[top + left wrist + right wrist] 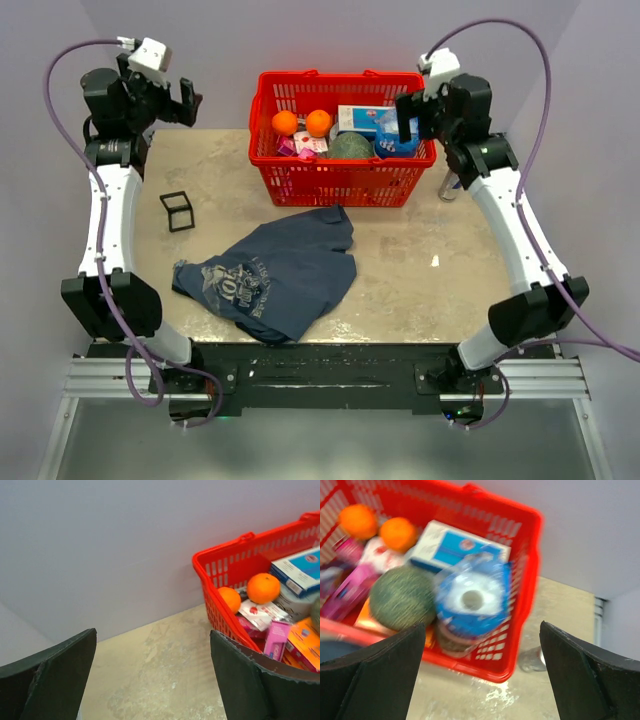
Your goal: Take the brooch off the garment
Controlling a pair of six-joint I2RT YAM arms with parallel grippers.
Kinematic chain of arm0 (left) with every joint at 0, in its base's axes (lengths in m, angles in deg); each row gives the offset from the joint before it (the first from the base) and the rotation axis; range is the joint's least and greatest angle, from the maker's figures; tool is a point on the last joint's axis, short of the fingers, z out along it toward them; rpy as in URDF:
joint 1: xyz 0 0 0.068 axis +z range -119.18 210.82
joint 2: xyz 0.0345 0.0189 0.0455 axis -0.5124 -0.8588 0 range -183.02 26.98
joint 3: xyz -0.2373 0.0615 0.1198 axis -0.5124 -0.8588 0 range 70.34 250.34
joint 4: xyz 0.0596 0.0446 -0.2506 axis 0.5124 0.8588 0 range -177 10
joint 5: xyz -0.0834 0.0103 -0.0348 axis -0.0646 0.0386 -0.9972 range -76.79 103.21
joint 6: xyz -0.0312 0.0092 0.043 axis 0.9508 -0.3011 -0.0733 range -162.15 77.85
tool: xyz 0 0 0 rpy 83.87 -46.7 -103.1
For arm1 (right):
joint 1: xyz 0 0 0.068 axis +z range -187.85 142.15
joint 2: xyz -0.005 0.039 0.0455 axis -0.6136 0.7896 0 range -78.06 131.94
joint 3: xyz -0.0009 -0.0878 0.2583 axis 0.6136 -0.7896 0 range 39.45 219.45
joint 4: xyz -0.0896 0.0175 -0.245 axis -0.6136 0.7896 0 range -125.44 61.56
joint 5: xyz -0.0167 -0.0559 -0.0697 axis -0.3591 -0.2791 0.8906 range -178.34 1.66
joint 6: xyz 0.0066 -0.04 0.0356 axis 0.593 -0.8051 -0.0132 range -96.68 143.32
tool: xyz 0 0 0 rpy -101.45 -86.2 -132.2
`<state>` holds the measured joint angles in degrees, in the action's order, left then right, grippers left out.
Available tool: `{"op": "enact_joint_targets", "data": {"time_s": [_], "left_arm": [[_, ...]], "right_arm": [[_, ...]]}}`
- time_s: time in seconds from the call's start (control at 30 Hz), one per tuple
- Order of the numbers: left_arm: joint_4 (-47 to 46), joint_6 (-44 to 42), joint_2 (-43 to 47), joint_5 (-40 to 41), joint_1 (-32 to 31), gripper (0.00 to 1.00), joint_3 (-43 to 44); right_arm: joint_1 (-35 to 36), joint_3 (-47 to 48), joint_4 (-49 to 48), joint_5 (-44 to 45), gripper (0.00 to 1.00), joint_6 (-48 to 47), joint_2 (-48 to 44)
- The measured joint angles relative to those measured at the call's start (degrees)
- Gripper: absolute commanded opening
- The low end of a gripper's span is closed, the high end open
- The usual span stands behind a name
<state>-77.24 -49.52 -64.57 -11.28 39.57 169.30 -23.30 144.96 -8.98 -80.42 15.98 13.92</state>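
Garment (275, 275) appears only from above; left tool (152, 640) and right tool (482, 630), both apart, face the basket (225, 546).

Left hand (186, 103), right hand (414, 118) raised (jaws wide)

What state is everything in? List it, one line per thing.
left fingers: open, empty, raised near the back wall.
right fingers: open, empty, raised at the basket's right end.
garment: crumpled, lying on the table, print facing up.
brooch: cannot be made out in any view.
basket: upright, filled with goods.
wire cube frame: on the table, apart from the garment.
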Motion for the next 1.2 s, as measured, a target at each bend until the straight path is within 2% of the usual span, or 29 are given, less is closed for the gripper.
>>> {"op": "enact_joint_targets", "data": {"time_s": [0.1,0.17,0.23,0.37,0.5,0.67,0.8,1.07,1.17,1.2], "left_arm": [[2.95,-4.81,1.88,-4.13,-0.28,0.98,-1.90],[6.64,-9.86,5.51,-6.80,-0.28,0.98,-6.82],[10.73,-14.93,8.85,-8.61,-0.28,0.93,-11.26],[22.71,-27.43,14.93,-9.73,-0.31,0.88,-19.52],[30.60,-35.39,18.45,-7.17,-0.28,0.87,-29.14],[34.51,-36.63,16.28,-2.73,-0.17,0.84,-37.90],[32.83,-34.97,12.00,-0.72,-0.15,0.84,-41.09],[28.30,-34.32,5.09,1.64,-0.15,0.82,-42.32],[27.80,-34.27,3.89,1.55,-0.15,0.82,-42.32],[27.61,-34.23,3.89,1.44,-0.15,0.82,-42.32]], "right_arm": [[1.18,-8.39,0.02,-7.98,0.98,-4.02,-5.46],[2.23,-13.68,2.80,-16.41,0.94,-10.34,-9.81],[4.26,-18.12,6.21,-22.29,0.91,-16.94,-13.70],[10.27,-26.82,10.27,-28.00,0.81,-25.73,-18.34],[11.28,-33.94,11.30,-29.42,0.74,-29.66,-16.98],[10.97,-39.58,8.24,-28.20,0.74,-30.18,-10.60],[11.91,-41.31,2.21,-26.73,0.76,-29.88,-6.64],[18.38,-42.88,-5.22,-25.42,0.80,-31.26,1.77],[20.57,-43.21,-5.55,-25.33,0.68,-32.24,4.35],[21.31,-43.30,-5.79,-25.07,0.50,-32.63,5.27]]}}
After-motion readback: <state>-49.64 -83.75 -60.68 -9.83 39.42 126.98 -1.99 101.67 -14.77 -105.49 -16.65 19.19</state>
